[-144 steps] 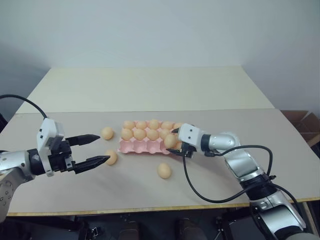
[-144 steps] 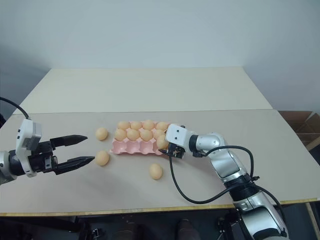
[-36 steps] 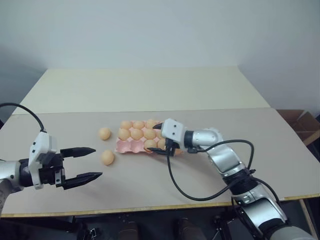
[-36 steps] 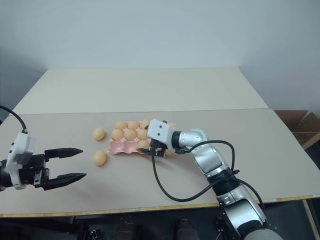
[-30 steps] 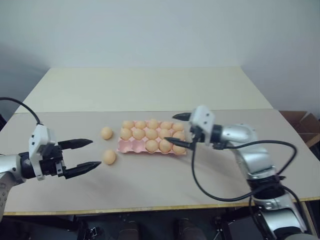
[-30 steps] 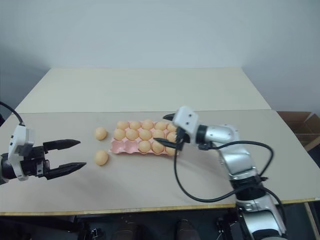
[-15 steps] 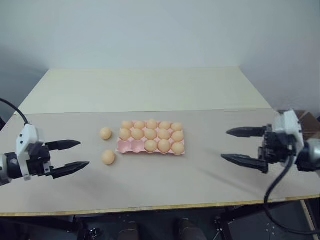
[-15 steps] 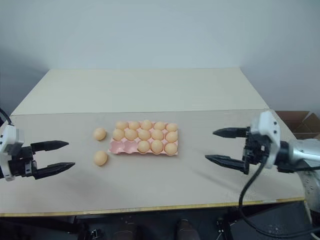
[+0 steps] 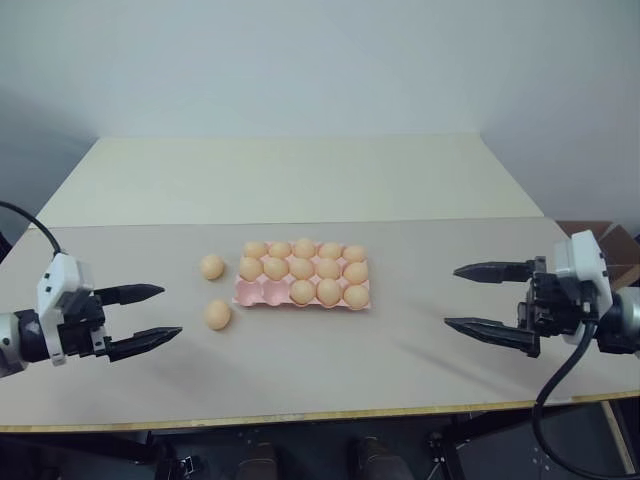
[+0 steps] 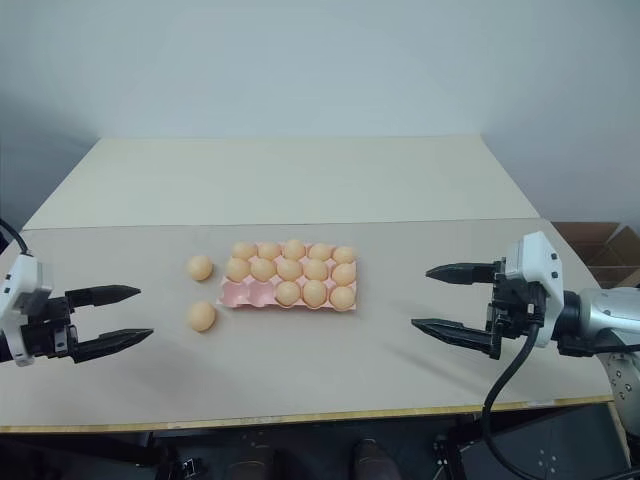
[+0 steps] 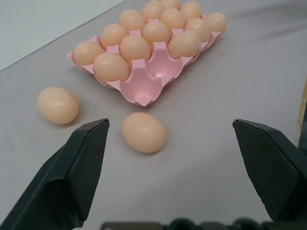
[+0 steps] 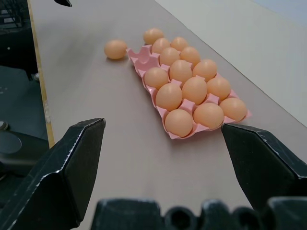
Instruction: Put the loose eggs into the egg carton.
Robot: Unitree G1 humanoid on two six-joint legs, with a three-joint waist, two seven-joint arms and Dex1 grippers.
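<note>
I am looking down at a light beige table (image 9: pixel 420 350); a second, paler table (image 9: pixel 290 180) is butting against its far edge. A pink carton (image 9: pixel 262 293) is sitting near the middle of the near table, with eggs filling thirteen cups and two cups at its near left corner standing bare. Two loose eggs are lying on the tabletop left of it: one egg (image 9: pixel 212 267) just beside the carton's far left corner, the other egg (image 9: pixel 217 314) nearer me.

My left claw (image 9: pixel 143 318) low at my left, fingers spread wide, pointing inward, holding nothing, my right claw (image 9: pixel 487 302) out at my right, fingers wide apart, pointing inward toward the left one, also empty
</note>
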